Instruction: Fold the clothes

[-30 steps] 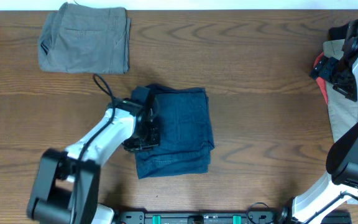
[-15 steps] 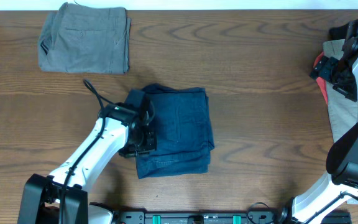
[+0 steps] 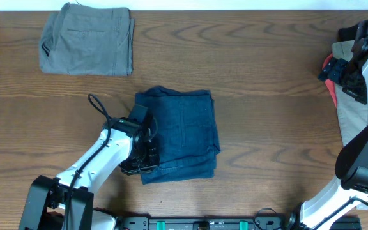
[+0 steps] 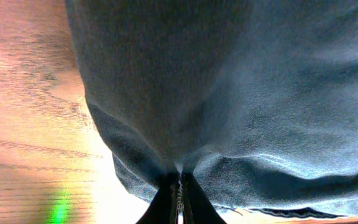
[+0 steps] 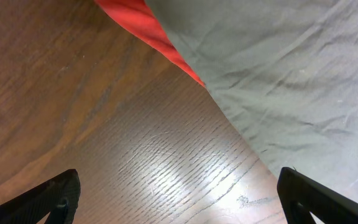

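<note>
While the navy shorts (image 3: 183,134) lie folded in the middle of the counter (image 3: 267,70) overhead, my left hand (image 3: 140,155) sits at their near-left corner. I judge a final squaring tug comes next, with bare wood leftward. Left wrist: it is pressed together, resting on the cloth near the hem. Right wrist: right hand (image 5: 179,199) spread wide — idle beside khaki cloth (image 5: 278,74).

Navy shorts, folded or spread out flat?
Folded: the navy shorts lie as a compact rectangle, layered edges showing along the near side, left gripper shut and resting near their left edge.
</note>
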Tool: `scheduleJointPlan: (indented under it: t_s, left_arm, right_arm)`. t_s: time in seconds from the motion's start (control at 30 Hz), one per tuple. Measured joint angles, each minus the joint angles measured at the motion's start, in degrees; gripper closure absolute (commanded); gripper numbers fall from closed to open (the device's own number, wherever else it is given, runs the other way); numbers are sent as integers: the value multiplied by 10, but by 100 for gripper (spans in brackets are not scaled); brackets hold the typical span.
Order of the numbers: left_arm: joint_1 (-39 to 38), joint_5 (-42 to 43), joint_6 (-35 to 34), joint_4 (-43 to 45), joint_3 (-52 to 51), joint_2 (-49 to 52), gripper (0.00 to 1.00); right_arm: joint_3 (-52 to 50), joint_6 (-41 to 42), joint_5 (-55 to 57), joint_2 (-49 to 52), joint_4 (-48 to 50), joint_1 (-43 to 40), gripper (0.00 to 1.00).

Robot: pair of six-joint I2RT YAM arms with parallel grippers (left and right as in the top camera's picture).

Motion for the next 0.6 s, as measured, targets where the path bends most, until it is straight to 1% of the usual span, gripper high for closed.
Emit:
scheduleJointPlan:
  t_s: [0.1, 0.27, 0.4, 0.5, 0.6]
  left_arm:
    - [0, 0, 0, -7, 0, 0, 94]
    - [0, -1, 0, -60, 12, -6, 94]
    - [0, -9, 0, -77, 52, -45, 94]
    - [0, -22, 0, -42, 79, -83, 94]
    - [0, -29, 0, 43, 85, -106, 94]
  right_arm:
    - [0, 0, 0, 0, 0, 0, 1]
    - [0, 0, 0, 0, 0, 0, 1]
    - [0, 0, 0, 0, 0, 0, 1]
    - [0, 0, 0, 0, 0, 0, 1]
    - [0, 0, 0, 0, 0, 0, 1]
